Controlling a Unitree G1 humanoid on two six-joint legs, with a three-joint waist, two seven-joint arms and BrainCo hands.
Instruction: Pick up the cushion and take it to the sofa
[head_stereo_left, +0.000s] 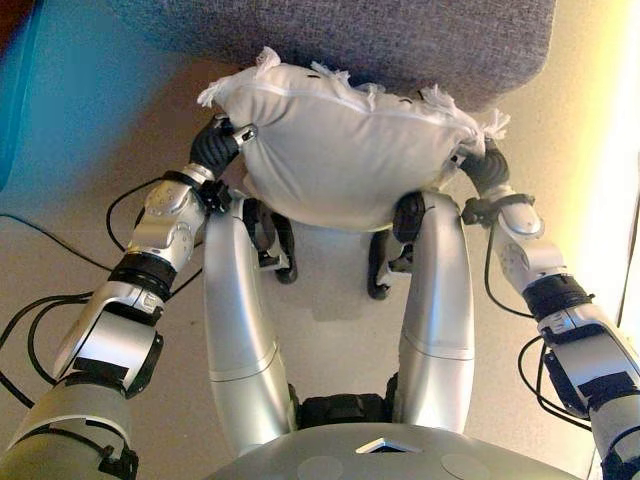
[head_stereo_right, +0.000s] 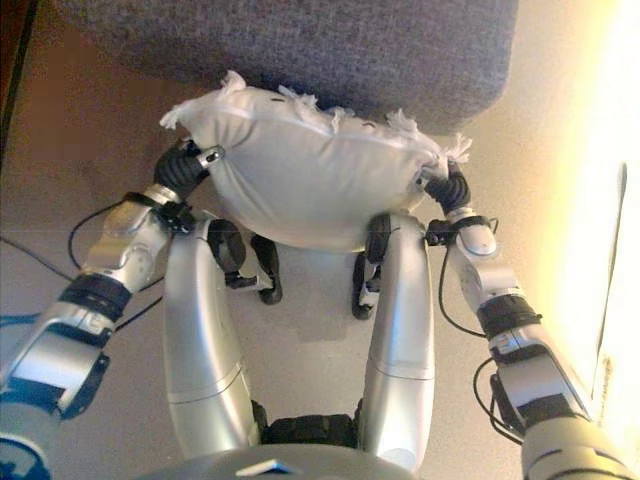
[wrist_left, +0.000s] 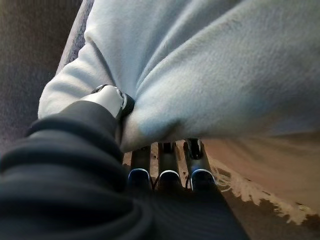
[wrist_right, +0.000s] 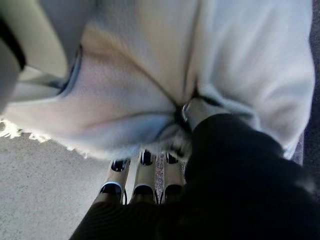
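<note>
A white cushion (head_stereo_left: 345, 150) with frayed fringe hangs in the air between my two hands, just in front of the grey sofa (head_stereo_left: 400, 40). My left hand (head_stereo_left: 215, 145) grips its left end, thumb pressed into the fabric and fingers curled underneath. My right hand (head_stereo_left: 482, 165) pinches the right end the same way. In the left wrist view the cushion (wrist_left: 210, 75) bulges over my thumb (wrist_left: 112, 97). The right wrist view shows the cushion (wrist_right: 165, 75) creased around the thumb (wrist_right: 192, 110), fingers (wrist_right: 142, 175) under it.
The sofa's grey seat edge runs across the top of both eye views, close behind the cushion. Beige floor (head_stereo_left: 330, 300) lies below. A blue-green surface (head_stereo_left: 60, 90) shows at the far left.
</note>
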